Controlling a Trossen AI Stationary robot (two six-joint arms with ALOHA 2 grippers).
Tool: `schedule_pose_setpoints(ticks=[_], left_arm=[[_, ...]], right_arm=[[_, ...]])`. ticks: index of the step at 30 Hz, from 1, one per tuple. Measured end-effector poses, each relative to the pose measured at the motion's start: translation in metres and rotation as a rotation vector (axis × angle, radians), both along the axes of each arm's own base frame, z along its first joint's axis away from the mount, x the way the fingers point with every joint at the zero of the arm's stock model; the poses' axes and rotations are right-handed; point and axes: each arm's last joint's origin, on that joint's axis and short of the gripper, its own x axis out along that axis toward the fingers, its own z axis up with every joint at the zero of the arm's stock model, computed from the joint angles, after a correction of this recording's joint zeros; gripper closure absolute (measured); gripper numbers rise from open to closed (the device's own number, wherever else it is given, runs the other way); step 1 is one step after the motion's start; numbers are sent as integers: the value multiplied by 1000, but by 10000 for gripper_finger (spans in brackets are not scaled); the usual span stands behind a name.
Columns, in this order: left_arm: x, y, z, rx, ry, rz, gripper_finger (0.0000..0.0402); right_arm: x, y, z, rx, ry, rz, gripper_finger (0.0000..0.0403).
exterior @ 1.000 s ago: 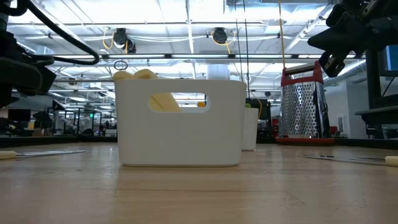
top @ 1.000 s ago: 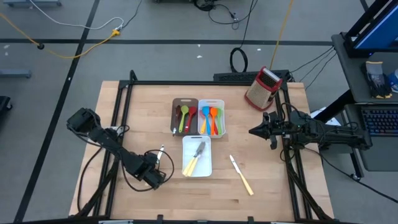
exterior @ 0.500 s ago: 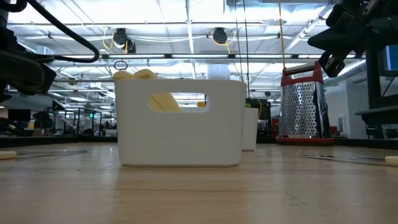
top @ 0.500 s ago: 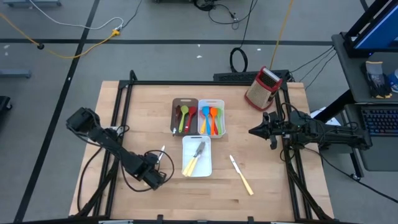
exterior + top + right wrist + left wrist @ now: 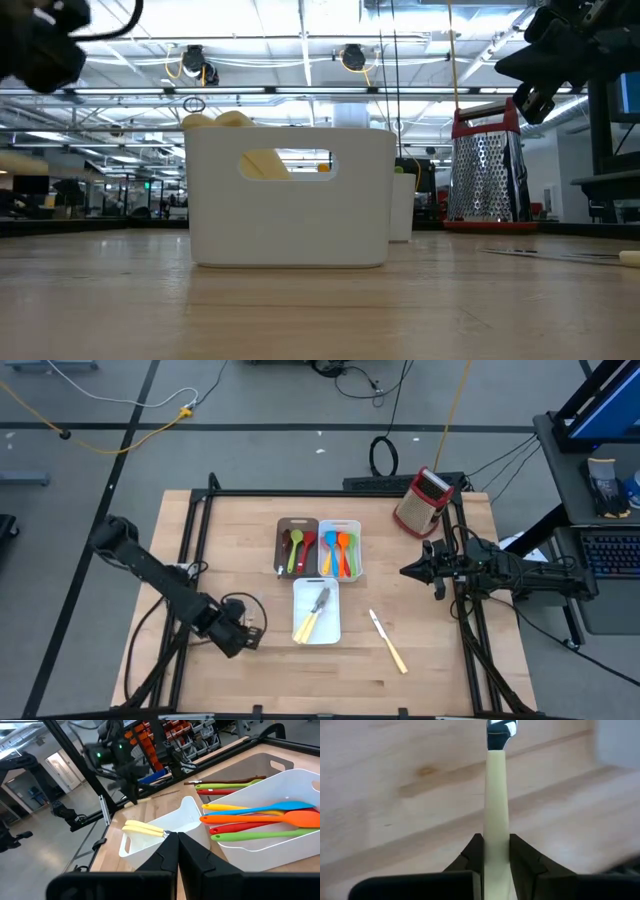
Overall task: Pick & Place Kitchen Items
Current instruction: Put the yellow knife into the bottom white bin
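From above, the left gripper [image 5: 243, 634] sits over the table's [image 5: 240, 540] near-left part, just left of the small white tray [image 5: 330, 628], which holds cream-handled knives [image 5: 313, 618]. Another knife [image 5: 388, 643] lies loose on the wood to that tray's right. Behind the small tray, a dark-brown tray [image 5: 284, 526] and a white tray [image 5: 352, 526] sit side by side, holding coloured spoons and spatulas [image 5: 341, 552]. The box grater [image 5: 421, 501] stands at the far-right corner, and the right gripper [image 5: 408, 571] waits at the right edge.

At table height, the white tray's wall [image 5: 290, 195] fills the middle, with the grater [image 5: 486, 177] to its right.

The left wrist camera shows the left gripper's fingers [image 5: 521, 857] pinching the cream handle of a knife [image 5: 495, 820], its blade end pointing away over the wood.

The right wrist camera shows the right gripper's fingers [image 5: 189, 851] pressed together, empty, looking toward the trays of utensils [image 5: 260, 815].
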Motion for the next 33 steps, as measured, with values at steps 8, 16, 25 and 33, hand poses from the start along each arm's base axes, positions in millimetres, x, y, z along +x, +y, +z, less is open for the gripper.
schedule_pose_setpoints(ticks=[8,16,25,33], left_arm=[[4,5,37,-103,-311,46,356],[23,18,53,-188,-470,17,356],[44,36,51,-225,-495,3,356],[70,39,42,-300,-549,88,356]], right_arm=[[0,0,0,29,3,-5,403],[0,0,0,71,9,-10,403],[0,0,-1,69,14,-10,403],[0,0,-1,16,13,-3,403]])
